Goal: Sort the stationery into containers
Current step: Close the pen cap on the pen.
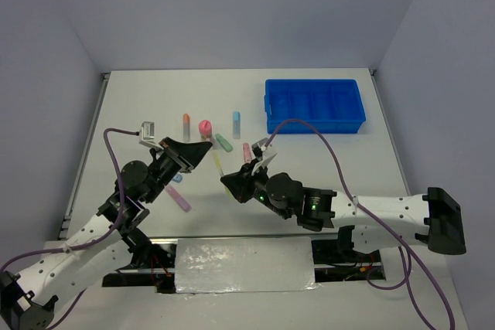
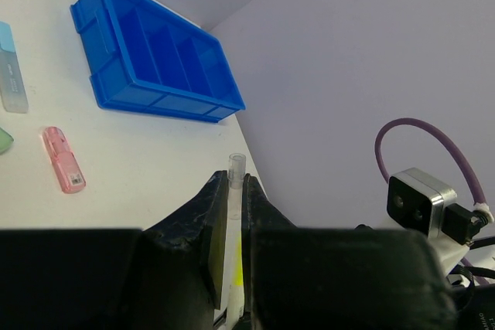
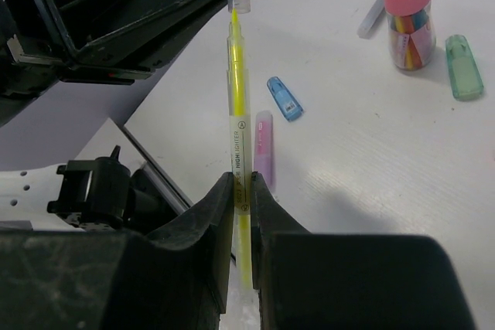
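Note:
A thin yellow highlighter (image 3: 238, 90) is held off the table between both grippers. My right gripper (image 3: 242, 185) is shut on its labelled barrel. My left gripper (image 2: 235, 191) is shut on its clear cap end (image 2: 236, 166). In the top view the two grippers (image 1: 207, 152) (image 1: 230, 181) meet tip to tip with the yellow stick (image 1: 219, 165) between them. The blue divided tray (image 1: 315, 104) stands at the back right and also shows in the left wrist view (image 2: 155, 59).
On the table lie an orange-capped highlighter (image 1: 186, 123), a pink-capped tube (image 1: 206, 129), and green (image 1: 223, 143), light blue (image 1: 237, 120), pink (image 1: 247, 152), purple (image 1: 179, 199) and small blue (image 1: 177, 178) highlighters. Walls enclose the table.

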Robot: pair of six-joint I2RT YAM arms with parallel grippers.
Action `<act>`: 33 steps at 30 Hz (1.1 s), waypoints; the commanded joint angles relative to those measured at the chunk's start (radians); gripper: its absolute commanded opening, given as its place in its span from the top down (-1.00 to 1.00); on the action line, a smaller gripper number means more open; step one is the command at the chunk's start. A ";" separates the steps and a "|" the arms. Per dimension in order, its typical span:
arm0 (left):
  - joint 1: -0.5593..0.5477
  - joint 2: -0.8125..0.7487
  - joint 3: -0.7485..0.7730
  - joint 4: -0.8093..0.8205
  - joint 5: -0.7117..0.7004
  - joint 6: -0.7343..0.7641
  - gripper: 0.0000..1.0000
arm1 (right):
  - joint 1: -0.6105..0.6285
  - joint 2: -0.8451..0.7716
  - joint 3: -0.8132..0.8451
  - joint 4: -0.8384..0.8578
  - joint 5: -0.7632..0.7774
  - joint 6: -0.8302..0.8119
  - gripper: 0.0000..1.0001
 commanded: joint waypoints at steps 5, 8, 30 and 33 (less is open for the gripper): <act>-0.005 -0.013 0.028 0.026 -0.014 0.046 1.00 | 0.008 0.012 0.039 0.006 0.001 0.010 1.00; -0.005 -0.010 0.028 0.029 -0.008 0.046 1.00 | 0.007 0.014 0.045 0.005 0.005 0.007 1.00; -0.005 -0.012 -0.002 0.054 0.013 0.052 0.99 | 0.005 0.055 0.106 -0.049 0.058 -0.001 1.00; -0.005 -0.012 -0.004 0.049 0.015 0.061 1.00 | 0.004 0.050 0.112 -0.055 0.067 -0.007 1.00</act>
